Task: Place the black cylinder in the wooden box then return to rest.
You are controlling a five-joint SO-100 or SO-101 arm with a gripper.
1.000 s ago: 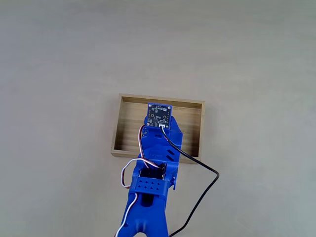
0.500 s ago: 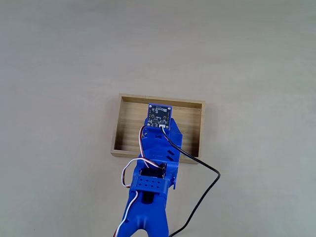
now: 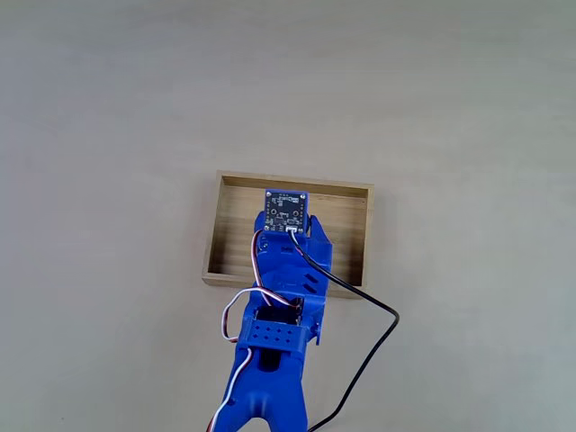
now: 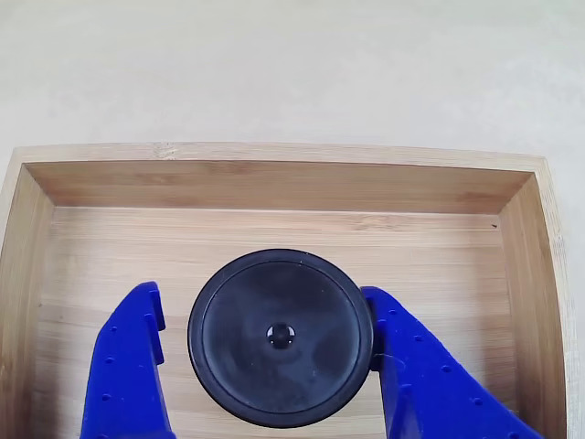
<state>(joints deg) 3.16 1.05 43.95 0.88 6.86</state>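
Note:
In the other view, the black cylinder (image 4: 280, 337) stands on the floor of the wooden box (image 4: 274, 183), round top up with a small central dimple. My gripper (image 4: 260, 294) straddles it and is open. The right blue finger (image 4: 407, 366) lies against the cylinder's side, while the left blue finger (image 4: 128, 357) stands a small gap away. In the fixed view, my blue arm (image 3: 279, 297) reaches from the bottom edge over the wooden box (image 3: 297, 184). Its wrist circuit board (image 3: 286, 211) hides the cylinder.
The box sits on a pale, plain tabletop (image 3: 108, 135). A black cable (image 3: 378, 315) loops from the wrist to the right of the arm and down to the bottom edge. White and red servo wires (image 3: 238, 310) curl on the arm's left side.
The wrist board has shifted slightly left over the box. The box has not moved.

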